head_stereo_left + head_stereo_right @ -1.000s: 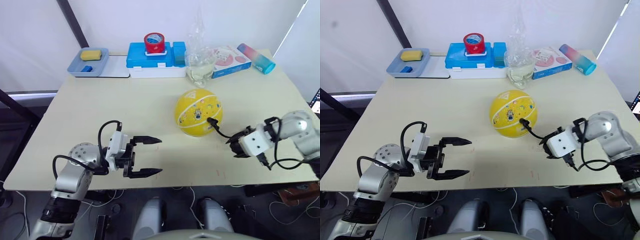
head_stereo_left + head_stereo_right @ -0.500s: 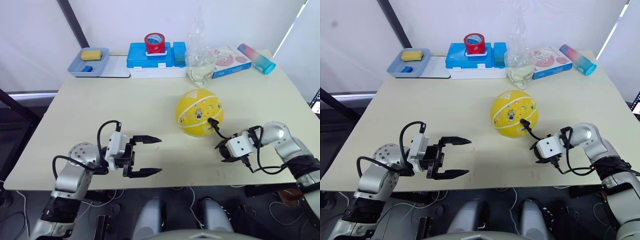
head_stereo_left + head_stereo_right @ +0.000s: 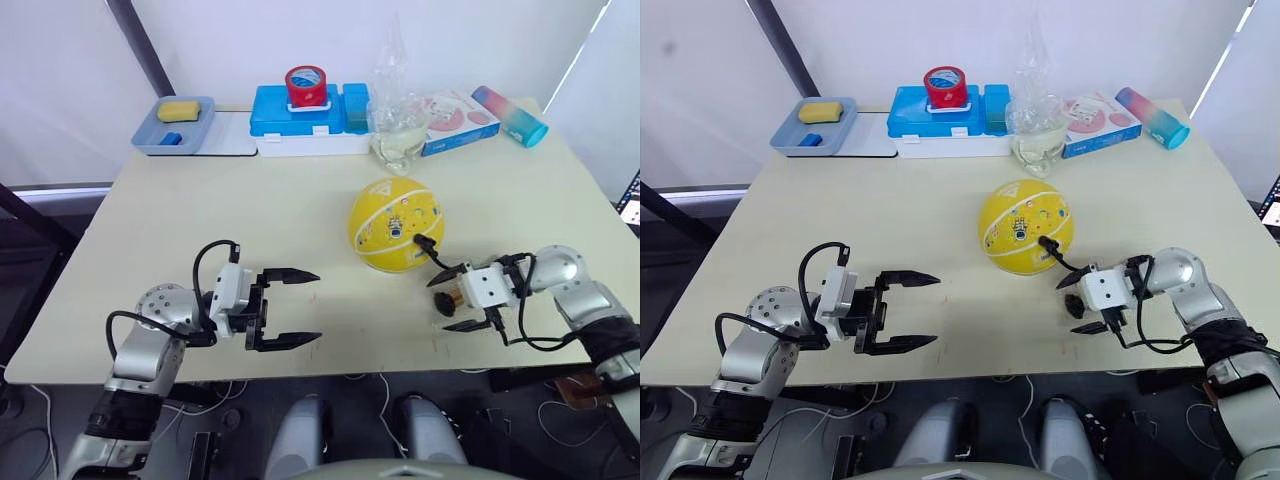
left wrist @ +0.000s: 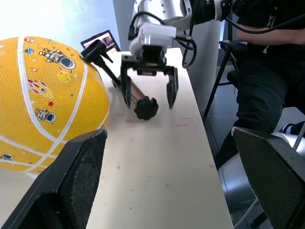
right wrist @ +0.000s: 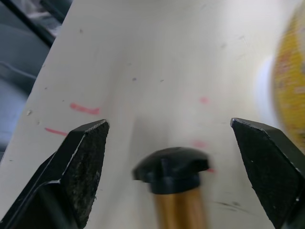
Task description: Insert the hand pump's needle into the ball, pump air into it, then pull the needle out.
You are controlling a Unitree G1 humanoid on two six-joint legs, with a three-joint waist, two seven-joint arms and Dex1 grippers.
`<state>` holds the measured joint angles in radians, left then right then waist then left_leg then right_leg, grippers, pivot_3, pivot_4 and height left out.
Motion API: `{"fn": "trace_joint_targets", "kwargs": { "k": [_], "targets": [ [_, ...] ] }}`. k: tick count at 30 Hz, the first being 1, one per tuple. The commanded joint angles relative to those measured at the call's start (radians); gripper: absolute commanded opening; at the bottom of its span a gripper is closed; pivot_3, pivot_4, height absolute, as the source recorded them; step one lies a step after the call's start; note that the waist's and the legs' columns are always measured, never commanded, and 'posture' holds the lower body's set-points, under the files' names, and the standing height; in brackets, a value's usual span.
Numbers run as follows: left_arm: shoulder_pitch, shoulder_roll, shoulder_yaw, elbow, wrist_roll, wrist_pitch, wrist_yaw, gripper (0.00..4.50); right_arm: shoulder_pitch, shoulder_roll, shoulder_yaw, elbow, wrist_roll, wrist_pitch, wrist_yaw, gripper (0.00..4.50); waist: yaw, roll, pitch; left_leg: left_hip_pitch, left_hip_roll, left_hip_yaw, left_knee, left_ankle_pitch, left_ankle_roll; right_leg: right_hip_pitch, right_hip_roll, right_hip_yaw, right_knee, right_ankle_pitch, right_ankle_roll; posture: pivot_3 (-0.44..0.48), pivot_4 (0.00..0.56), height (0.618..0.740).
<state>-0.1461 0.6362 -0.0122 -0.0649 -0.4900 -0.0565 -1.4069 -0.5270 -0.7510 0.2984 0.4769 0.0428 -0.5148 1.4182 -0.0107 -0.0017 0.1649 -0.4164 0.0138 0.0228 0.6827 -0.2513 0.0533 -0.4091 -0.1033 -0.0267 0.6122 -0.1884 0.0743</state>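
The yellow ball sits right of the table's middle. The needle's black fitting is stuck into the ball's near right side, and the metal tip is hidden. A thin black hose runs from it to the hand pump. The pump's black handle and amber tube lie on the table between the fingers of my right gripper. That gripper is open, its fingers apart on both sides of the handle without touching it. My left gripper is open and empty, left of the ball and near the front edge.
Along the back edge stand a grey tray with a sponge, a blue box with a red tape roll on it, a clear plastic bag, a pink box and a pink-blue bottle. A person sits beyond the table's right edge.
My right gripper moved left toward the ball, then opened and let go of the pump handle. The left gripper stayed put.
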Motion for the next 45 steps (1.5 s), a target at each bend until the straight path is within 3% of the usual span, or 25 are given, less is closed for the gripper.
{"fn": "trace_joint_targets", "kwargs": {
  "k": [1, 7, 12, 20, 25, 34, 38, 45],
  "targets": [
    [-0.012, -0.009, -0.005, -0.009, -0.004, -0.01, 0.001, 4.5, 0.043, -0.043, -0.063, -0.108, 0.097, -0.001, 0.027, 4.42, 0.002, 0.0, 0.0, 0.0, 0.0, 0.0, 0.0, 0.0, 0.0, 0.0, 0.0, 0.0, 0.0, 0.0, 0.0, 0.0, 0.15, 0.739],
    [-0.051, -0.035, -0.019, 0.008, 0.004, -0.011, 0.016, 4.5, 0.19, -0.093, -0.176, -0.289, 0.239, 0.053, -0.003, 4.42, 0.014, 0.0, 0.0, 0.0, 0.0, 0.0, 0.0, 0.0, 0.0, 0.0, 0.0, 0.0, 0.0, 0.0, 0.0, 0.0, 0.15, 0.739],
    [-0.108, -0.076, -0.042, 0.037, 0.028, 0.0, 0.063, 4.5, 0.394, -0.073, -0.338, -0.463, 0.379, 0.172, -0.148, 4.42, 0.028, 0.0, 0.0, 0.0, 0.0, 0.0, 0.0, 0.0, 0.0, 0.0, 0.0, 0.0, 0.0, 0.0, 0.0, 0.0, 0.15, 0.739],
    [-0.248, -0.173, -0.072, 0.065, 0.08, 0.108, 0.238, 4.5, 0.686, 0.02, -0.504, -0.701, 0.534, 0.313, -0.308, 4.42, 0.028, -0.001, 0.0, 0.0, -0.001, -0.001, 0.001, 0.0, 0.0, 0.001, 0.0, 0.0, 0.0, 0.0, 0.0, 0.0, 0.15, 0.739],
    [-0.352, -0.237, -0.077, 0.083, 0.084, 0.201, 0.347, 4.5, 0.786, 0.062, -0.568, -0.762, 0.588, 0.344, -0.34, 4.42, 0.027, -0.002, 0.001, 0.0, -0.001, 0.0, 0.001, 0.0, 0.0, 0.001, 0.0, 0.001, 0.0, 0.0, 0.001, 0.0, 0.15, 0.739],
    [-0.543, -0.335, -0.093, 0.184, 0.149, 0.294, 0.491, 4.5, 0.852, 0.109, -0.633, -0.823, 0.663, 0.4, -0.362, 4.42, 0.027, -0.003, 0.002, 0.0, -0.002, -0.002, 0.001, 0.0, 0.0, 0.001, 0.001, 0.002, 0.0, 0.0, 0.001, 0.0, 0.15, 0.739],
    [-0.674, -0.4, -0.106, 0.329, 0.219, 0.296, 0.585, 4.5, 0.841, 0.116, -0.626, -0.824, 0.646, 0.405, -0.367, 4.42, 0.027, -0.004, 0.002, 0.0, -0.002, -0.002, 0.001, 0.0, 0.0, 0.001, 0.001, 0.002, 0.0, 0.0, 0.001, 0.0, 0.15, 0.739],
    [-0.789, -0.469, -0.128, 0.516, 0.284, 0.286, 0.614, 4.5, 0.784, 0.13, -0.596, -0.84, 0.626, 0.44, -0.403, 4.42, 0.025, -0.005, 0.003, -0.001, -0.002, -0.001, 0.0, 0.0, 0.001, 0.001, 0.002, 0.002, -0.001, -0.001, 0.002, 0.0, 0.15, 0.739]
  ]
}}
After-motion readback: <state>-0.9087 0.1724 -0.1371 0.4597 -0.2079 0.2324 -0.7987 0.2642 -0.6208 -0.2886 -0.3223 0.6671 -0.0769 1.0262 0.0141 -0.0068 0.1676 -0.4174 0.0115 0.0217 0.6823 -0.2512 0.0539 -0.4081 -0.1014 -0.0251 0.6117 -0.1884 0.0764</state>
